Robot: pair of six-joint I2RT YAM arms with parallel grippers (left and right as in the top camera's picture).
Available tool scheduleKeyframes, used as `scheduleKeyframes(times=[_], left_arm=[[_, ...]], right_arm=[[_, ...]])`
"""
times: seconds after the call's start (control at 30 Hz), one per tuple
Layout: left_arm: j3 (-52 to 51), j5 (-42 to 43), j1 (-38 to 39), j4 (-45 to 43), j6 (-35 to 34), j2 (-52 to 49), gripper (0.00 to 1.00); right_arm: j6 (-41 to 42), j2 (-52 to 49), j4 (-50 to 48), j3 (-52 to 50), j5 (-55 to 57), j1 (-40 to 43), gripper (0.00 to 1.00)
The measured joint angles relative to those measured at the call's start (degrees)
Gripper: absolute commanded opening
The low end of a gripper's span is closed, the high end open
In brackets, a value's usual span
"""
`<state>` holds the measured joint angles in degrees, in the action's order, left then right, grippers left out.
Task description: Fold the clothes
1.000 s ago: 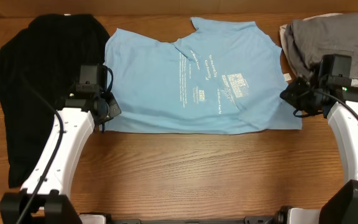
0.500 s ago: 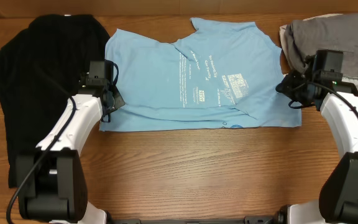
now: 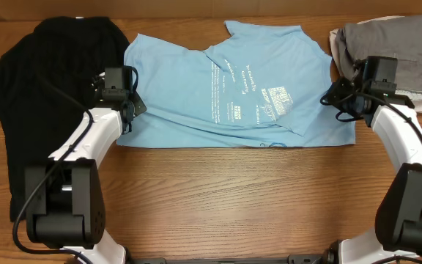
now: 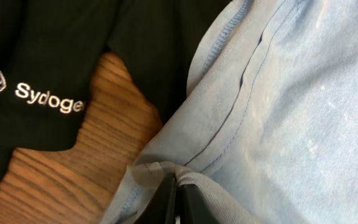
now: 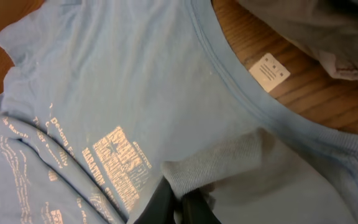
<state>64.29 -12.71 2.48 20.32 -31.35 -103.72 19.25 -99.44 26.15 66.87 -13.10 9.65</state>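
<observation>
Overhead, the wooden table point(image 3: 218, 198) carries the light blue T-shirt point(image 3: 233, 95) spread across its middle, with the black shirt point(image 3: 42, 95) heaped against its left side. The left gripper point(image 4: 178, 193) and the right gripper point(image 5: 179, 200) are each clamped narrow on a pinch of blue edge. Uneven pulling could, I judge, slip a thin pinch free or skew the fold. The cloth is creased around the white lettering point(image 3: 255, 92), and the white neck tag point(image 5: 269, 70) lies by the collar.

We see a light blue T-shirt point(image 3: 189, 103) with white printed lettering point(image 3: 273, 101) and a white neck tag point(image 5: 269, 71), a black shirt point(image 3: 35, 88) bearing a white logo point(image 4: 45, 98), a grey garment point(image 3: 394, 44), and a brown wood-grain counter point(image 3: 233, 198) with darker streaks.
</observation>
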Motion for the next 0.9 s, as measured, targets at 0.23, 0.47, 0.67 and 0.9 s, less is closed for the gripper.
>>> scheduleKeyframes(times=[0.23, 0.47, 0.67, 0.9], left_arm=[[0.0, -0.09, 0.0, -0.63, -0.02, -0.35, 0.75], [0.02, -0.42, 0.0, -0.44, 2.03, -0.42, 1.0], [5.64, -0.42, -0.02, 13.16, 5.2, -0.74, 1.0], [18.86, 2.12, -0.02, 39.28, 6.12, -1.07, 1.0]], right_arm=[[0.09, -0.31, -1.11, 0.0, 0.02, 0.0, 0.71], [-0.17, -0.48, -0.83, 0.0, 0.0, 0.0, 1.0], [-3.48, -0.44, 11.72, 4.74, 0.09, 0.0, 1.0], [-5.01, 1.97, 31.78, 12.85, 1.92, 0.33, 1.0]])
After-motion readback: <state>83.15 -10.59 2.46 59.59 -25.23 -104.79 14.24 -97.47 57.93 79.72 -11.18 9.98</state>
